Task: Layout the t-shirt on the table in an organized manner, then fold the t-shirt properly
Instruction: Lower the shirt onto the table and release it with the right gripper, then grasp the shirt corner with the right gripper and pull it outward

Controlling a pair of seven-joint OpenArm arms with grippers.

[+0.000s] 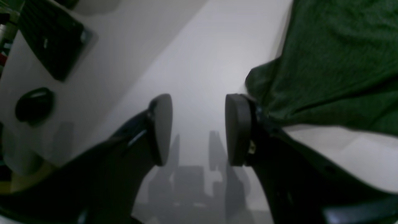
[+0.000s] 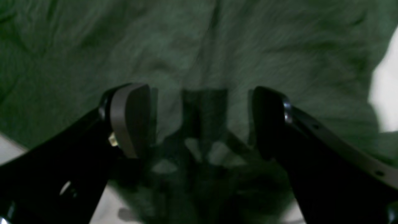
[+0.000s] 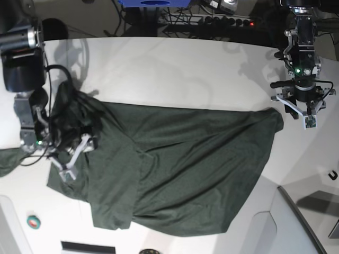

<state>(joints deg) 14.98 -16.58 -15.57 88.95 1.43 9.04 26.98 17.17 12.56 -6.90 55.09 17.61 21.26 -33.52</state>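
Shirt spread out but not yet flat, both grippers empty.
T-shirt (image 3: 180,169) lies across the middle of the table (image 3: 175,69), bunched toward 9 o'clock and pulled to a point toward 3 o'clock, which suggests it is being stretched out for laying flat. Left gripper (image 3: 302,112) hangs just beside that point at 3 o'clock, jaws apart over bare white, holding nothing. Right gripper (image 3: 74,156) hovers over the crumpled side, jaws wide, nothing between them.

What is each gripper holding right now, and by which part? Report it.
Nothing is held. The left gripper stands open over the table beside the t-shirt; the right gripper is open above the cloth.
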